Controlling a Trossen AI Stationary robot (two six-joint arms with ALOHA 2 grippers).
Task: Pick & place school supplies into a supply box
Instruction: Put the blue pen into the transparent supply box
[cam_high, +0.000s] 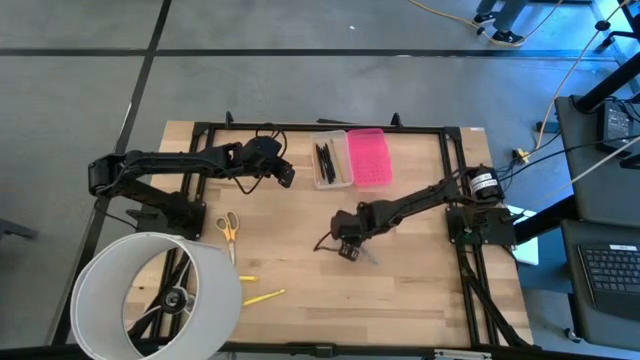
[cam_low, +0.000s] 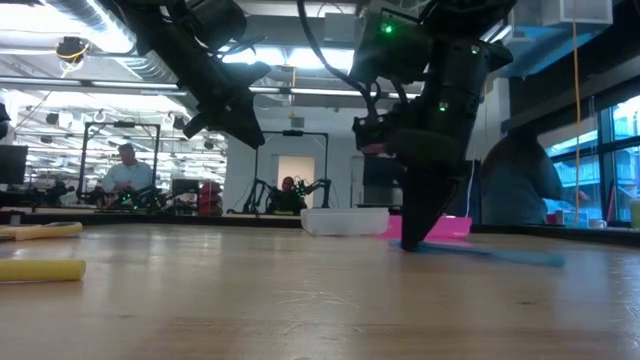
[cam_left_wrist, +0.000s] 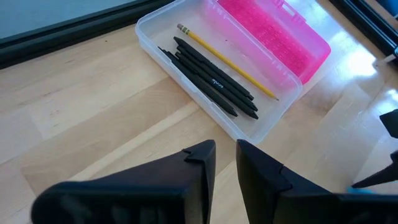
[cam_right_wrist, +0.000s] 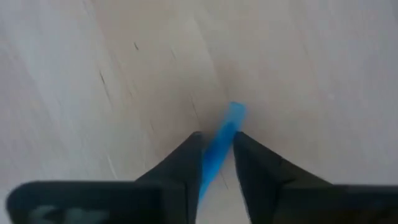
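Note:
The supply box (cam_high: 332, 160), a clear case with black pens and a yellow pencil inside, sits at the table's far side, its pink lid (cam_high: 369, 157) open beside it. In the left wrist view the box (cam_left_wrist: 217, 74) lies just ahead of my left gripper (cam_left_wrist: 226, 155), which hovers slightly open and empty to the box's left (cam_high: 283, 175). My right gripper (cam_high: 348, 248) stands at mid-table, closing on a light blue pen (cam_low: 490, 254). Yellow-handled scissors (cam_high: 228, 228) and two yellow markers (cam_high: 263, 297) lie flat on the table's left half. My right gripper is closing its two fingers around the blue pen near one end (cam_right_wrist: 219, 146). The fingers (cam_low: 412, 225) come from above, pointing down. The pen's short end (cam_right_wrist: 235, 112) sticks out past the fingertips, and its long remainder (cam_low: 520, 257) lies on the table.
A big white hoop (cam_high: 150, 295) covers the table's near left corner. A black frame (cam_high: 330, 127) runs along the table's far and side edges. Bare wood lies between the right gripper and the box. People sit in the room beyond the table (cam_low: 125, 170).

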